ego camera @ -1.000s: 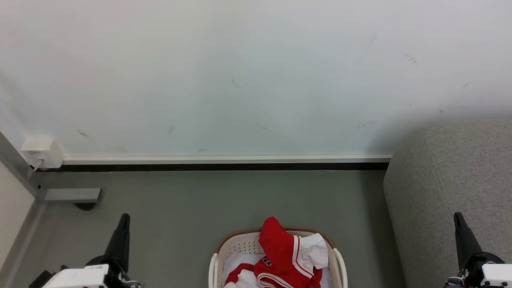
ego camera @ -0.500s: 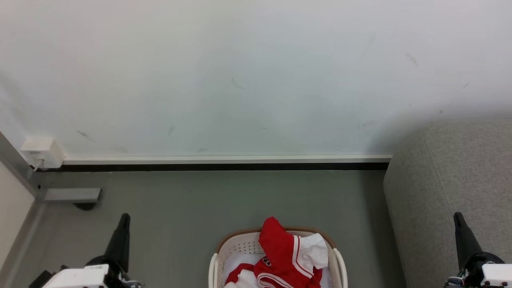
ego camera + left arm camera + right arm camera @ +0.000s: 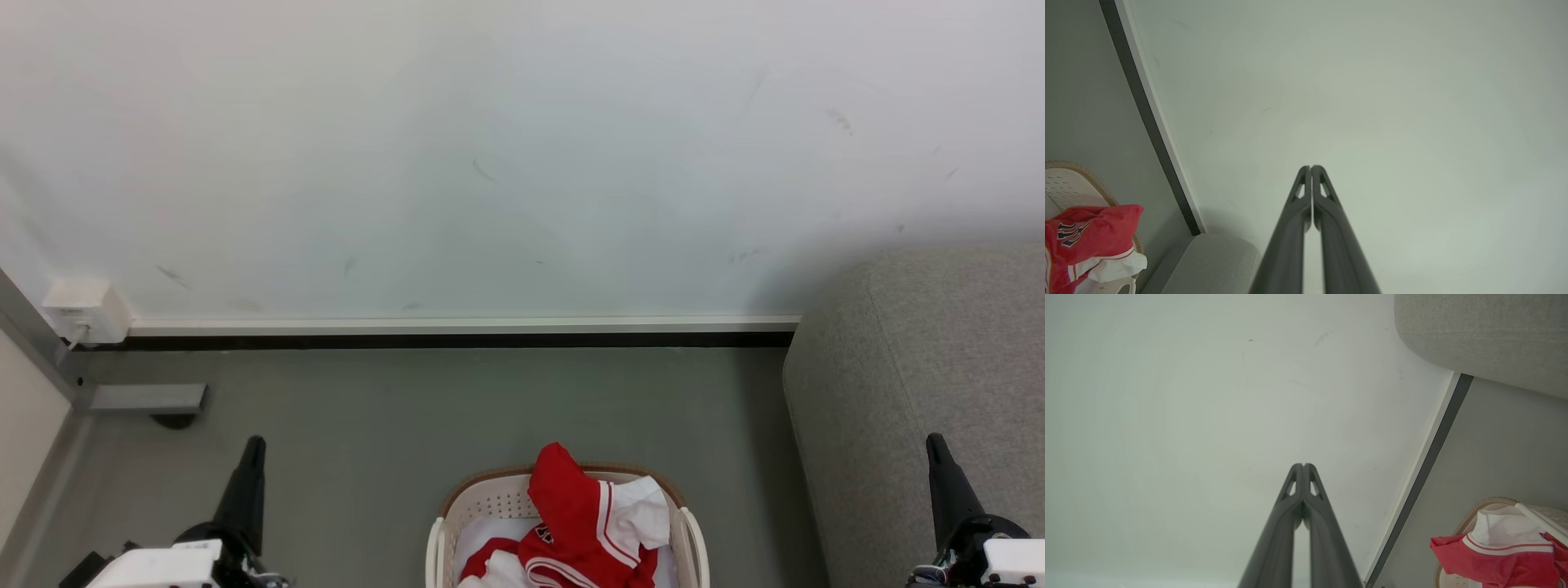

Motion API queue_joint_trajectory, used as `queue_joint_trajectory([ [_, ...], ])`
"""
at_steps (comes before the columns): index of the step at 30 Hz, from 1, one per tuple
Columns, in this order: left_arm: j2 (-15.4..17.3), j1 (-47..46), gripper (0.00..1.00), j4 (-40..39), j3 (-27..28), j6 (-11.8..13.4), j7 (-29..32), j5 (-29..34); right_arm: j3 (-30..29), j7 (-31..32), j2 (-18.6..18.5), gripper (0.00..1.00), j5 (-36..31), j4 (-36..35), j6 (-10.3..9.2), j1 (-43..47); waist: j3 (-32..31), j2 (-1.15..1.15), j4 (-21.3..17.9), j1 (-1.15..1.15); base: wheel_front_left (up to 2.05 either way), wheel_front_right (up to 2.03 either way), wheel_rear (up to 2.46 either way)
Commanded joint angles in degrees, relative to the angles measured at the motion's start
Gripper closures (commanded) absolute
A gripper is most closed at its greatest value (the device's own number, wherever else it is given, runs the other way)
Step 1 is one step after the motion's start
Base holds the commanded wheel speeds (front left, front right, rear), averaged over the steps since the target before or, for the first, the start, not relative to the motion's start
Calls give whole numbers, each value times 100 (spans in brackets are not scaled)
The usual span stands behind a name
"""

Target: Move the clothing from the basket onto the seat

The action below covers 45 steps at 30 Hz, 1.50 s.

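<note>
The red clothing [image 3: 575, 523] with white trim lies heaped in the cream basket [image 3: 482, 502] at the bottom centre of the head view. The grey seat [image 3: 922, 384] stands to the basket's right. My left gripper [image 3: 253, 445] is shut at the lower left, well apart from the basket. My right gripper [image 3: 935, 445] is shut at the lower right, in front of the seat. The left wrist view shows the left gripper [image 3: 1311, 167] shut and empty, with the clothing [image 3: 1090, 237] and basket [image 3: 1069, 188] at its lower left. The right wrist view shows the right gripper [image 3: 1303, 465] shut and empty, with the clothing [image 3: 1494, 559] at its lower right and the seat [image 3: 1486, 330] at its top right.
A white wall [image 3: 490, 163] with a dark baseboard [image 3: 457, 339] runs behind the basket. Grey floor [image 3: 392, 416] lies between wall and basket. A small white box [image 3: 86, 310] and a grey metal bracket [image 3: 147, 398] sit at the left corner.
</note>
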Motion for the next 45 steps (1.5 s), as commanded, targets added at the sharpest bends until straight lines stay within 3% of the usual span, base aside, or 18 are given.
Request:
queue_joint_trajectory([
  [1, 18, -48, 100, -17, 3, -9, 17, -79, -22, 13, -41, 100, -1, -29, -14, -75, 0, 0, 0, 0, 0, 0, 0],
  [26, 18, -48, 100, -17, 3, -9, 17, -79, -22, 13, -41, 100, -1, -29, -14, -75, 0, 0, 0, 0, 0, 0, 0],
  [27, 0, 0, 0, 0, 0, 1, 0, 0, 0, 0, 0, 0, 0, 0, 1, 0, 0, 0, 0, 0, 0, 0, 0],
  [37, -9, 63, 0, 18, -142, -1, -225, 117, 169, -226, 12, 0, -201, 73, 0, 50, 1, 0, 2, 0, 0, 0, 0],
  [45, -5, 93, 0, -12, -241, -1, -442, 458, 240, -443, 6, 0, -904, 37, 0, 58, 4, 0, 4, 0, 0, 0, 0],
])
